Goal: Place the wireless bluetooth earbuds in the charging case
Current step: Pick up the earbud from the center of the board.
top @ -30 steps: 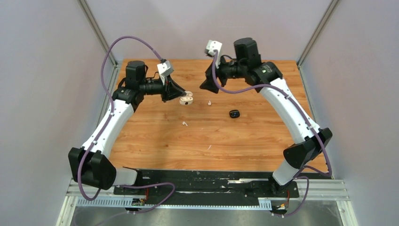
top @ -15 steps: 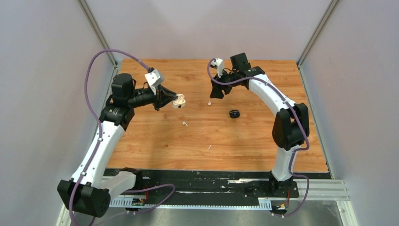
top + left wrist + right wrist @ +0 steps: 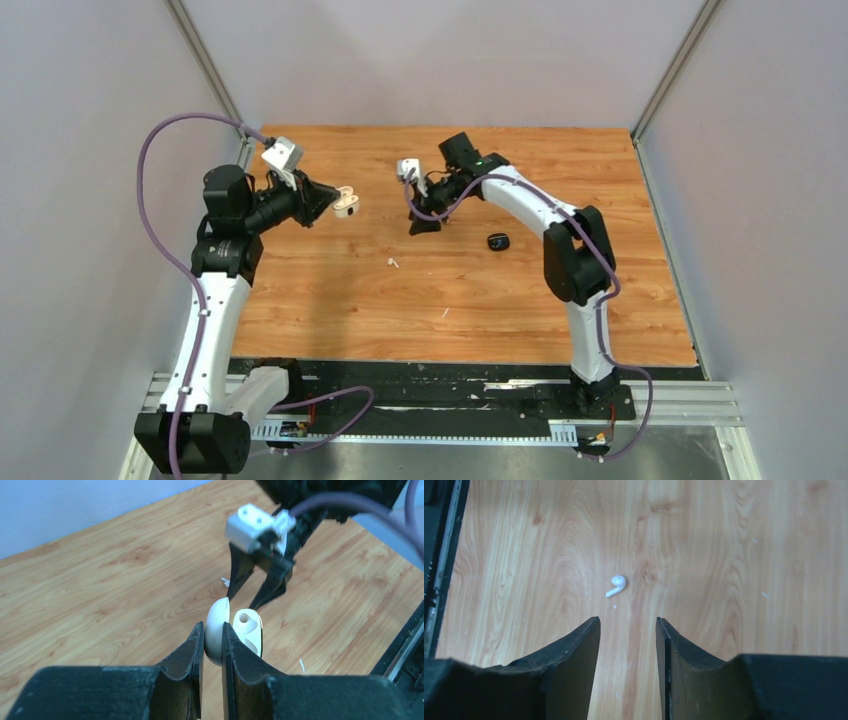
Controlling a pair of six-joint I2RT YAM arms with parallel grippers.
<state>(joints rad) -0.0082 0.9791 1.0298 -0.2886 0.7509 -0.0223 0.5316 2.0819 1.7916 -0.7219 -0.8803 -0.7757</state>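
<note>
My left gripper (image 3: 333, 203) is shut on the lid of an open white charging case (image 3: 218, 630) and holds it above the table at the left. The case's empty sockets (image 3: 248, 629) face up. My right gripper (image 3: 422, 224) is open and empty, pointing down at the table's middle. It also shows in the left wrist view (image 3: 252, 592). One white earbud (image 3: 393, 263) lies on the wood. The right wrist view shows a white earbud (image 3: 616, 585) ahead of my open right gripper (image 3: 628, 621). Another white earbud (image 3: 225, 582) lies beside the right fingers. No black earbuds show.
A small closed black case (image 3: 497, 241) lies right of the right gripper. A tiny white speck (image 3: 445, 312) lies nearer the front. The wooden table (image 3: 600, 300) is walled on three sides, with a black base plate (image 3: 450, 385) along the near edge.
My left arm has drawn back to the left with the white case. My right arm has swung left and down over the table's middle, covering the earbud that lay there.
</note>
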